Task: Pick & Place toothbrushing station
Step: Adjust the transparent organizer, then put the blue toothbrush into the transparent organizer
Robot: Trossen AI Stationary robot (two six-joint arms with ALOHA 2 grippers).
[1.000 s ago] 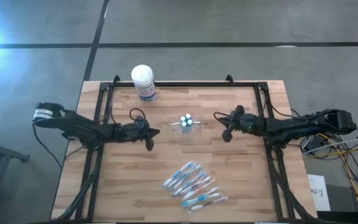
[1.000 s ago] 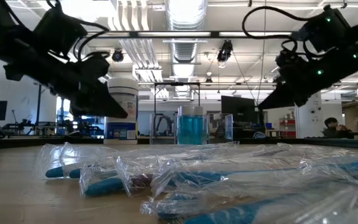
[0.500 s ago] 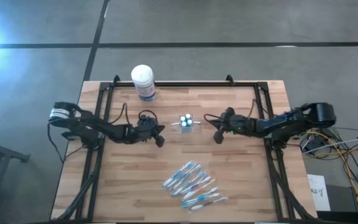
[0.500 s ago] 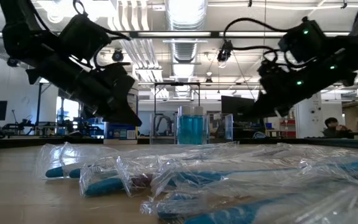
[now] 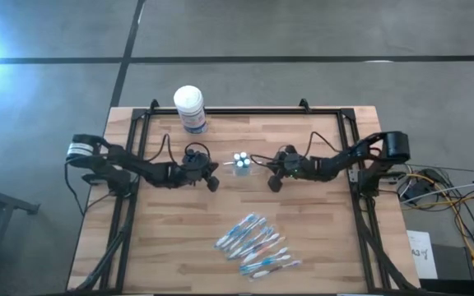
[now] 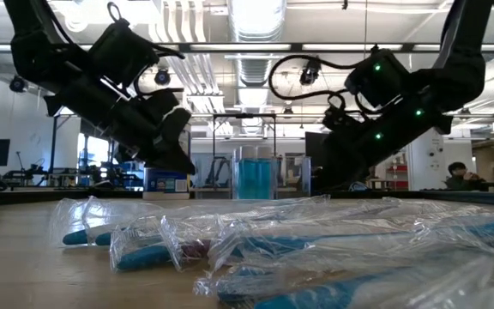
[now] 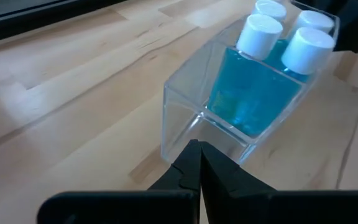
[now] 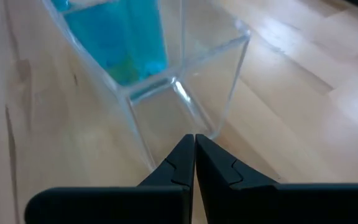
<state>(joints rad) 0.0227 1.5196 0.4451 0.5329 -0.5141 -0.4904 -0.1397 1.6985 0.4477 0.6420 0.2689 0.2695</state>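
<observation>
Clear cup (image 5: 243, 164) flanked, left hand (image 5: 213, 182) closed, right hand (image 5: 273, 182) closed, both low.

I work in a lab | exposed ceiling ducts (image 6: 256, 26) overhead | monitors (image 6: 328, 154) on benches behind my table (image 5: 171, 238) | bare concrete floor (image 5: 303, 33)

Four white-capped tubes (image 7: 272, 68) of blue liquid are showing through the clear plastic holder (image 7: 185, 115); wrapped toothbrushes (image 5: 255, 244) are showing blue, white, red.
</observation>
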